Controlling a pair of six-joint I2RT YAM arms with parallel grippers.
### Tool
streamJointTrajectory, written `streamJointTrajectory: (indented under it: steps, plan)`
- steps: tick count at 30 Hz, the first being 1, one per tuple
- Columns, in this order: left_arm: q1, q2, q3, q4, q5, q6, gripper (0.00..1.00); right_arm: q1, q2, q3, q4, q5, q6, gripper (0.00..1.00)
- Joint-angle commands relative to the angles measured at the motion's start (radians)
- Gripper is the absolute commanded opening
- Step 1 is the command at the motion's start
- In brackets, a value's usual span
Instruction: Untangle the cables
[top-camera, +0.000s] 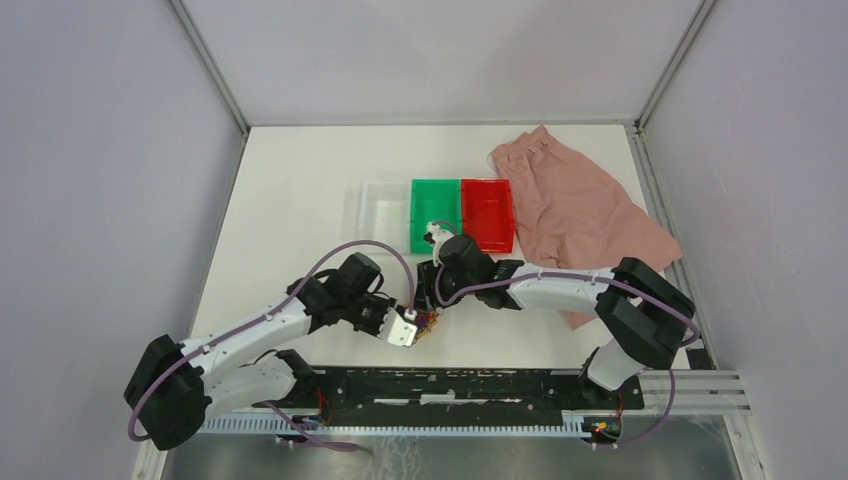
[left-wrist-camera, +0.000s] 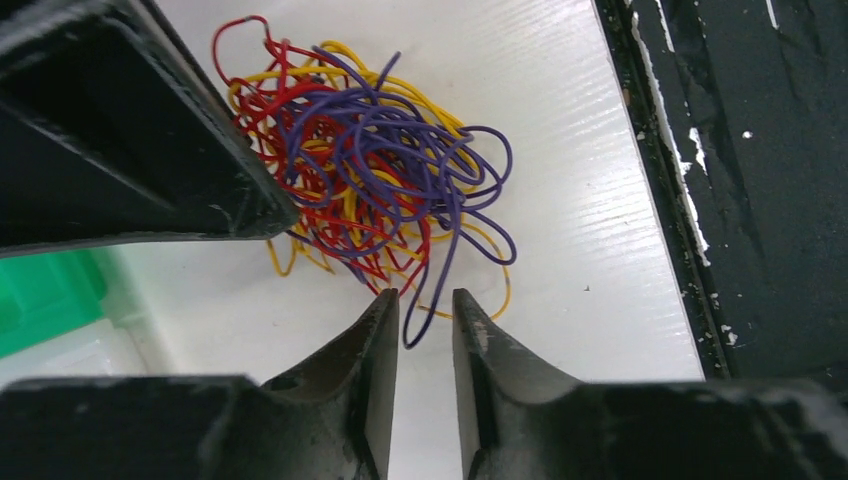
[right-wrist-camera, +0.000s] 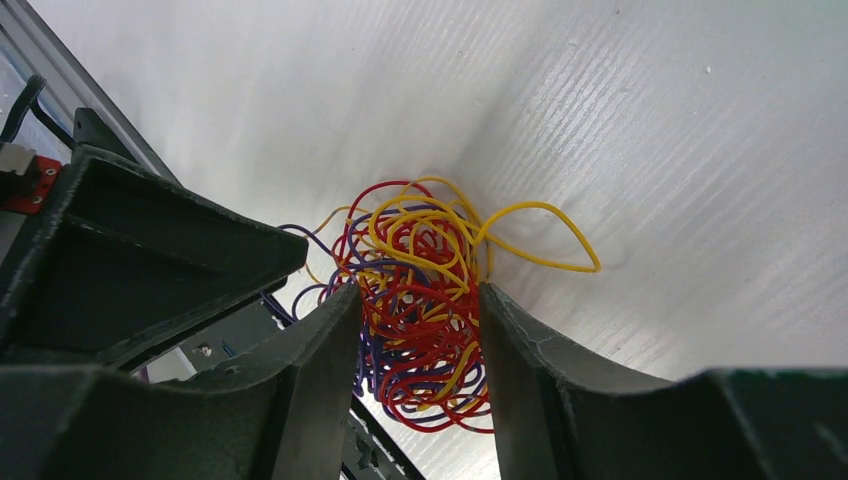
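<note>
trays (top-camera: 435, 200) 3 | pink cloth (top-camera: 575, 210) 1 | cable tangle (left-wrist-camera: 370, 170) 1 | arms (top-camera: 250, 325) 2

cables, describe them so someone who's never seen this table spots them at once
On the white table, look near the front edge, ahead of the black rail, where the left arm and right arm meet. The cables lie as one small ball of hair-thin curly strands in red, yellow and purple, unlike the thick lilac hoses on the arms or the trays behind.
</note>
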Motion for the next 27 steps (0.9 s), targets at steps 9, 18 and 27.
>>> streamJointTrajectory:
  steps: [9,18,27]
  plan:
    - [-0.011,-0.070,0.025,0.070,-0.041,0.000,0.03,0.000,-0.045,-0.004,0.008,0.025,-0.008,0.50]
    - [-0.011,-0.151,0.239,-0.111,0.015,-0.271,0.03,0.001,-0.053,-0.014,-0.003,0.053,-0.016,0.46]
    - [-0.011,-0.164,0.329,-0.098,-0.029,-0.535,0.03,0.001,-0.305,-0.112,0.020,0.281,-0.061,0.76]
